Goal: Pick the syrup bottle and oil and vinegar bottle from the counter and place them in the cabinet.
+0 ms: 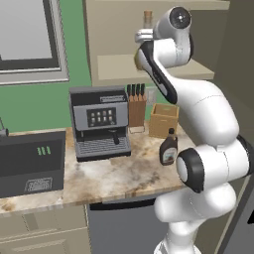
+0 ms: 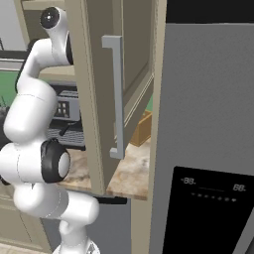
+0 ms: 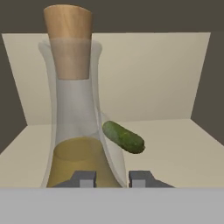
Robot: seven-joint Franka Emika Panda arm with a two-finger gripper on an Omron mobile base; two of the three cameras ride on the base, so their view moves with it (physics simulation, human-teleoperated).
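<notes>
The jaws (image 3: 113,178) were open and empty by the oil and vinegar bottle (image 3: 78,131), seemingly just above the cabinet (image 3: 175,148) shelf; knocking it could topple it onto the pickle (image 3: 124,137).

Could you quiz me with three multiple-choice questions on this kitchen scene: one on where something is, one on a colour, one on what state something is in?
1. Where does the syrup bottle stand?
A in the cabinet
B on the counter
C on the coffee machine

2. What colour is the pickle?
A green
B red
C white

3. The tool is:
A open, holding nothing
B shut on the oil and vinegar bottle
C shut on the pickle

Answers: B, it stands on the stone top; A, plainly green; A, the fingertips are apart with nothing between them.
</notes>
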